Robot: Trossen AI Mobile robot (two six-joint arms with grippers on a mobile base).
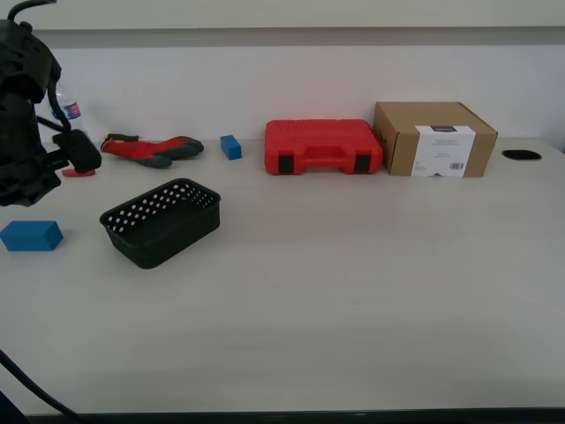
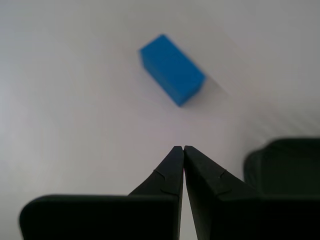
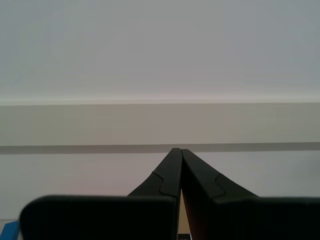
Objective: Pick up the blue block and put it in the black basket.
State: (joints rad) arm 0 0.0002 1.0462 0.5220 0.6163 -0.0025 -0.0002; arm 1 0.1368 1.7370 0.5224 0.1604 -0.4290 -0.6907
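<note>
First tool [image 2: 180,148]: tips together, empty, hovering above blue block [image 2: 172,68]. Second tool [image 3: 177,150]: tips together, idle. Block on bench [image 1: 353,265], near black basket [image 1: 161,223]. Step: approach. Next: open, descend, straddle block.

The blue block [image 1: 31,236], a plain bright-blue oblong, lies flat on the table ahead of and clear of my first gripper [image 2: 183,148], whose jaws are closed together, with the perforated black basket [image 1: 161,222] upright and empty just beside it.
</note>
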